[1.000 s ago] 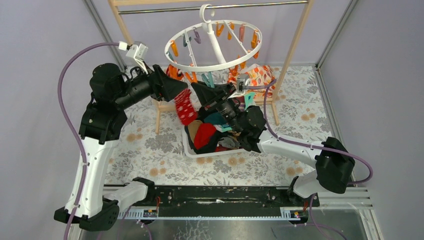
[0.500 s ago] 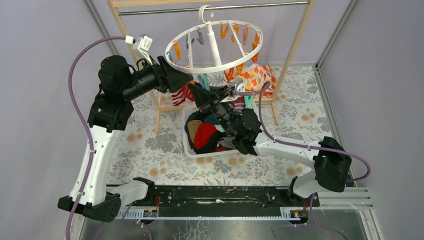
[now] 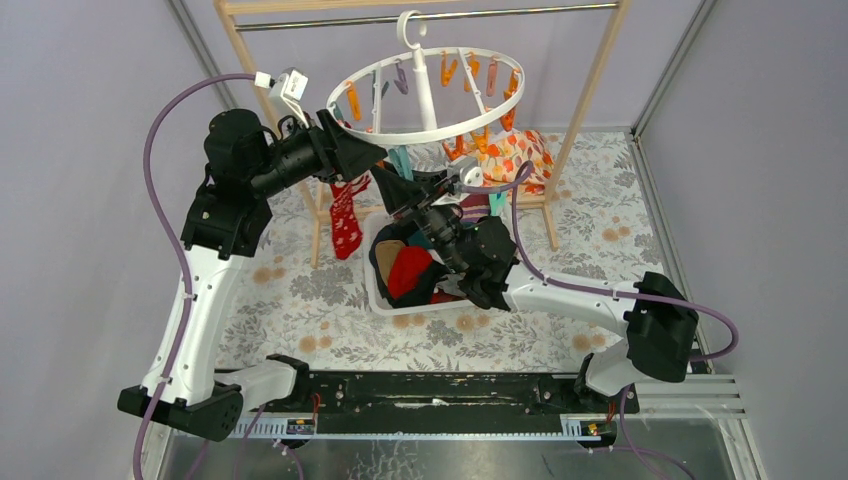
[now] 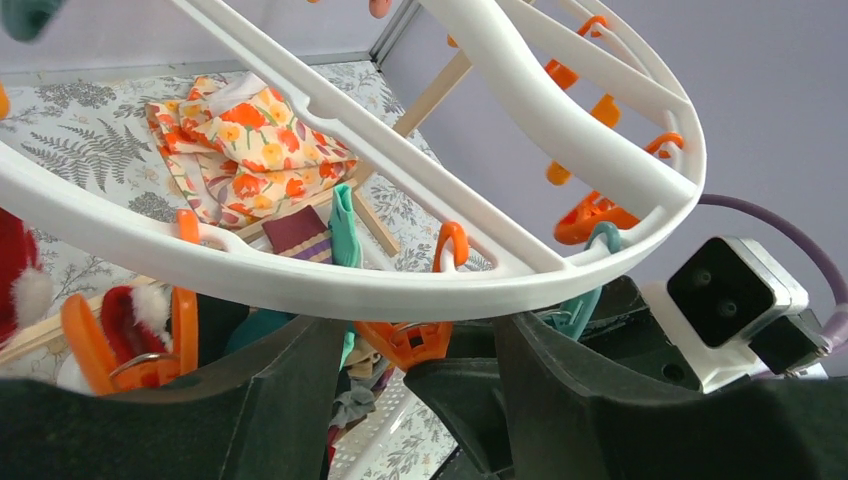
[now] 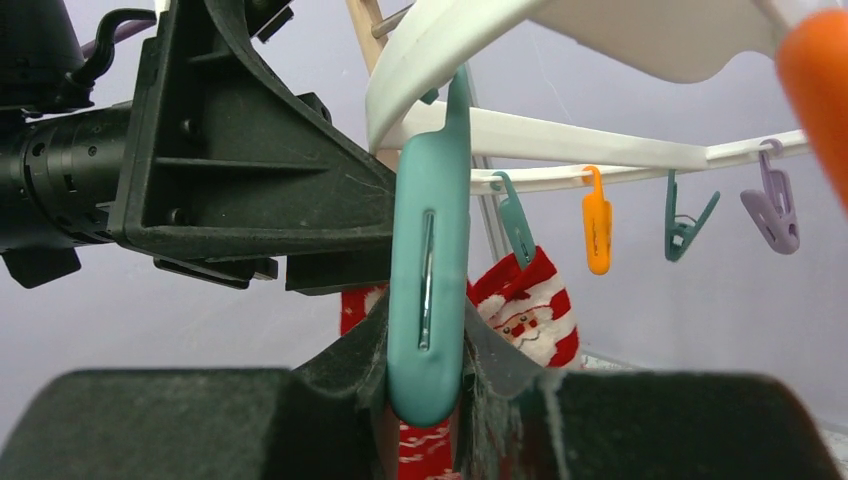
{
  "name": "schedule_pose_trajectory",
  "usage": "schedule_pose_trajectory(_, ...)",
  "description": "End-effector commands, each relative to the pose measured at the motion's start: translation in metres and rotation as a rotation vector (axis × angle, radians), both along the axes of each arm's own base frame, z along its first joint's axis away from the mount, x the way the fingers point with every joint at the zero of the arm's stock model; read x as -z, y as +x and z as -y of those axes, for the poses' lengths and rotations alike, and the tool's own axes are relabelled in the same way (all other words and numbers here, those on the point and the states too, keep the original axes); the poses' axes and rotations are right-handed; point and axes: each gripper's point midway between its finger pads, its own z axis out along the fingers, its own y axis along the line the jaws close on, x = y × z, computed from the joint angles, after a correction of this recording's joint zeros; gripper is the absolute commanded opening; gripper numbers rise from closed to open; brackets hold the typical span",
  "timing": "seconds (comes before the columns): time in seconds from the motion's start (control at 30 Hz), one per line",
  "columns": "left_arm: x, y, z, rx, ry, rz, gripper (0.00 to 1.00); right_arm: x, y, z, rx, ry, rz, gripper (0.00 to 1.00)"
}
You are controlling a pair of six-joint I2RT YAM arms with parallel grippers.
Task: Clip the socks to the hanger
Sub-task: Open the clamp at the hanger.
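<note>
Pinching teal clip [image 5: 428, 290], right gripper [image 5: 425, 395]; top view unclear.

Soft, even light fills the overhead view, bright and sharp, with faint shadows on the desk [image 3: 300, 300]. In the left wrist view the white hanger [image 4: 300, 285] looms close, brightly lit, its nearest bars slightly soft. In the right wrist view the teal clip [image 5: 428, 290] is crisp; an orange clip [image 5: 815, 80] at the corner blurs.
</note>
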Motion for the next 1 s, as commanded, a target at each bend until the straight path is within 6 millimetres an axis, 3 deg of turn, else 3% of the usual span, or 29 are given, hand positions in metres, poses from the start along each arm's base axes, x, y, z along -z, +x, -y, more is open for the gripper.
schedule_pose_trajectory(0.0, -0.015, 0.007, 0.001, -0.022, -0.037, 0.043, 0.6, -0.031, -0.017, -0.005, 0.008, 0.02, 0.084, 0.0)
schedule_pose_trajectory(0.23, -0.019, 0.014, -0.004, -0.064, -0.036, 0.054, 0.43, -0.026, -0.017, -0.01, 0.037, -0.022, 0.089, 0.01)
schedule_pose_trajectory(0.4, -0.019, 0.017, -0.009, -0.099, -0.021, 0.071, 0.13, -0.016, -0.015, -0.012, 0.037, -0.057, 0.054, 0.21)
schedule_pose_trajectory(0.5, -0.018, 0.017, -0.01, -0.106, -0.013, 0.074, 0.0, -0.001, -0.011, 0.001, 0.071, -0.06, -0.02, 0.51)
schedule_pose_trajectory(0.6, -0.015, 0.014, -0.009, -0.088, -0.008, 0.069, 0.0, 0.025, -0.008, 0.024, 0.126, -0.079, -0.105, 0.94)
schedule_pose_trajectory(0.63, -0.014, 0.014, -0.008, -0.083, -0.005, 0.068, 0.0, 0.035, -0.009, 0.03, 0.133, -0.101, -0.12, 0.99)
schedule_pose_trajectory(0.9, -0.01, 0.013, -0.01, -0.083, 0.021, 0.08, 0.0, 0.113, -0.032, 0.092, 0.129, -0.129, -0.433, 1.0)
schedule_pose_trajectory(0.97, -0.01, 0.013, -0.01, -0.082, 0.027, 0.082, 0.0, 0.142, -0.039, 0.113, 0.161, -0.202, -0.538, 1.0)
